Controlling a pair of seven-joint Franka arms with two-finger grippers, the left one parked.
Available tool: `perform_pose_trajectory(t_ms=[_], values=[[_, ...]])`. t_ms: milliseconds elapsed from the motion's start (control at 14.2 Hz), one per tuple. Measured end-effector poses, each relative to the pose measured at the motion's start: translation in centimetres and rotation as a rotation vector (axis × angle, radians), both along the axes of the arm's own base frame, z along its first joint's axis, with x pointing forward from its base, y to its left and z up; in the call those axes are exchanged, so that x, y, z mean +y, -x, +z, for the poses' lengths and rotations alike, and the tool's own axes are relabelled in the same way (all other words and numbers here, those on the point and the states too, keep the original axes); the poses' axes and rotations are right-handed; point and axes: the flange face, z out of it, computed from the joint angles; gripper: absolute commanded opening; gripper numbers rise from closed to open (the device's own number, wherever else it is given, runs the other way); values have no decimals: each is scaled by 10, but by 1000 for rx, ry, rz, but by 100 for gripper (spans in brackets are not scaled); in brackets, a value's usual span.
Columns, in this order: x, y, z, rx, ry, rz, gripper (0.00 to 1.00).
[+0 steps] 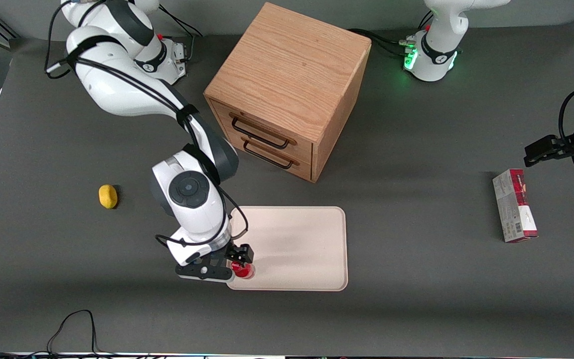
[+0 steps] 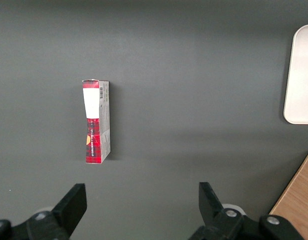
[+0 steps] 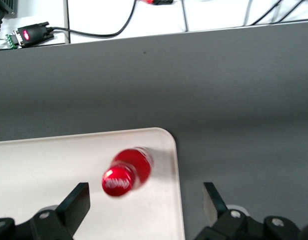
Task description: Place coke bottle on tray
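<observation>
The coke bottle [image 1: 242, 270] is small, red and glossy. It stands upright on the cream tray [image 1: 297, 244], in the tray's corner nearest the front camera at the working arm's end. My right gripper [image 1: 232, 264] hovers over that corner, open. In the right wrist view I look down on the bottle's red cap [image 3: 116, 182]. The bottle sits below the spread fingers [image 3: 76, 202] of the gripper [image 3: 144, 205], closer to one of them and touching neither. The tray's rounded corner [image 3: 163, 137] lies just past the bottle.
A wooden two-drawer cabinet [image 1: 287, 85] stands farther from the front camera than the tray. A yellow lemon-like object [image 1: 108, 196] lies toward the working arm's end. A red-and-white carton [image 1: 514, 205] lies toward the parked arm's end and also shows in the left wrist view [image 2: 96, 121].
</observation>
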Motion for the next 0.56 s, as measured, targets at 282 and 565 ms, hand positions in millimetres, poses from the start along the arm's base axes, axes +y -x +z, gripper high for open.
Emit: perform_pose_trajectory(t_ms=[282,565], values=[[-55,14,79,81,-24,-51,100],[-190,43,149,192,-15,-10,100]])
